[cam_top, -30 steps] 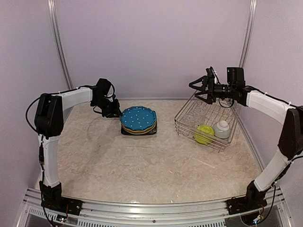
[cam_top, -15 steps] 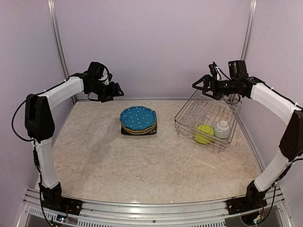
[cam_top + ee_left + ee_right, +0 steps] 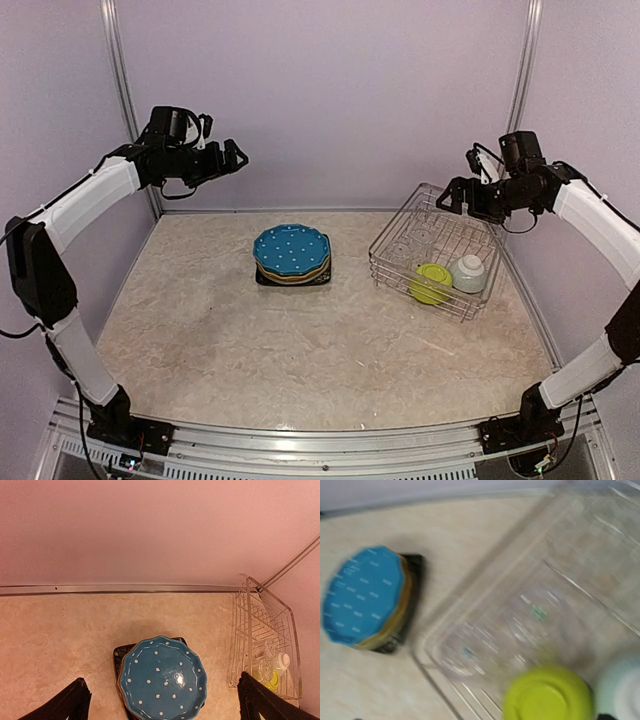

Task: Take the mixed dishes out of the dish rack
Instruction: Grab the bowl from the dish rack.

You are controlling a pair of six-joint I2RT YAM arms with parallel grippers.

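Note:
A blue white-dotted plate [image 3: 291, 248] tops a stack on the black square plate [image 3: 268, 279], mid-table. Seen in the left wrist view, the blue plate [image 3: 162, 677] lies far below, between my open fingers [image 3: 74, 702]. My left gripper [image 3: 236, 158] hangs high near the back wall, empty. The dish rack [image 3: 385, 268] at right holds an upturned lime-green bowl [image 3: 432, 283], a pale grey-green bowl [image 3: 468, 272] and two clear glasses [image 3: 402, 248]. My right gripper [image 3: 458, 197] hovers open above the rack's far end. The right wrist view is blurred, showing the lime bowl [image 3: 547, 695] and the glasses [image 3: 465, 652].
The rack's rim [image 3: 235, 645] stands to the right of the plate stack, with a strip of bare table between them. Purple walls close the back and sides, with metal posts [image 3: 125, 90] in the back corners.
My left gripper opened, let go at the plate stack, and rose back and to the left. My right gripper drifted right and slightly down over the rack's far end.

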